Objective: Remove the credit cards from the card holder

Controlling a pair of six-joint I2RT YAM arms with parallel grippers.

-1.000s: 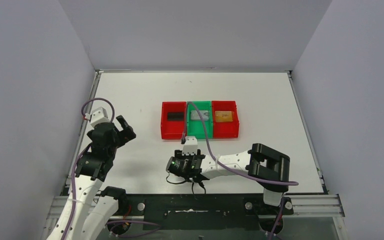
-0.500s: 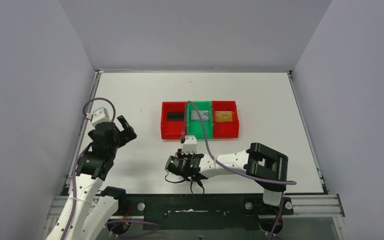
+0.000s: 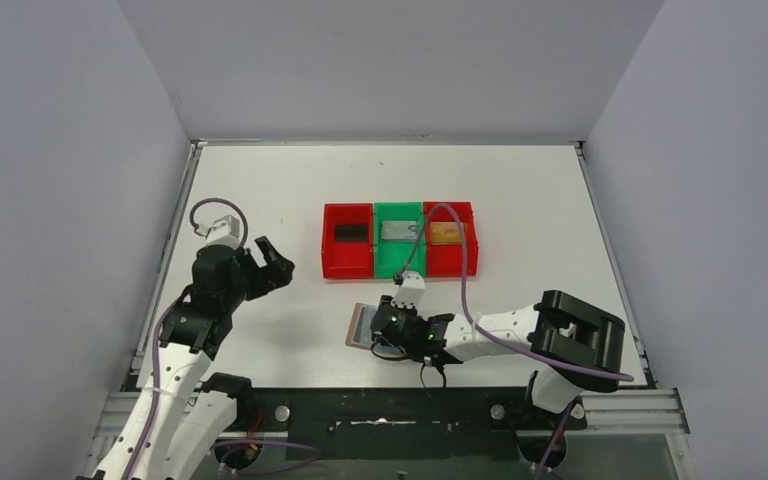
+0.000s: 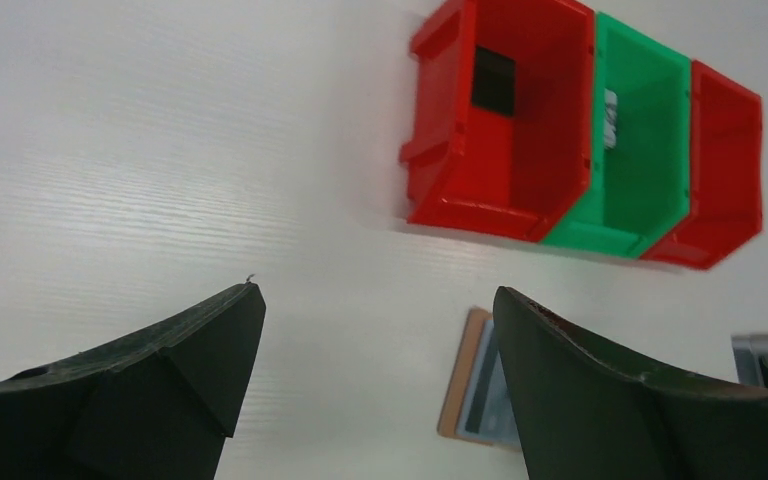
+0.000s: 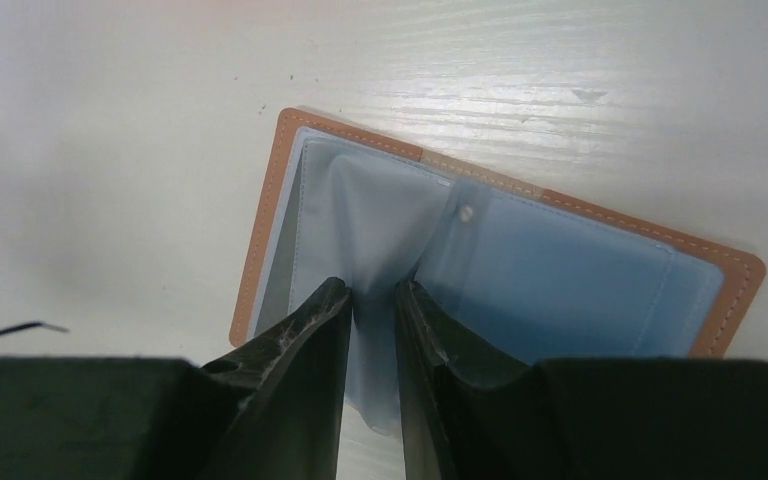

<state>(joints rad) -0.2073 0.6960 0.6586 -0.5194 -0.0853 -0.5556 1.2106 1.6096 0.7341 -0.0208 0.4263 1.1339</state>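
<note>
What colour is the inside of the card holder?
The card holder is pale blue inside, tan-brown at the edge; clearest in the right wrist view.

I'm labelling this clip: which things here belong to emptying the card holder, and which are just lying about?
Part of the job:
- card holder, lying open on the table
- black card, silver-grey card, gold-orange card
- right tool, pinching a blue pocket
- left tool, open

Just about:
- left red bin, green bin, right red bin, one card in each

White table (image 3: 260, 190), on which an open wallet (image 5: 560, 270) is laid at the right fingers (image 5: 295, 370); three bins (image 3: 397, 265) are set beyond them.
</note>
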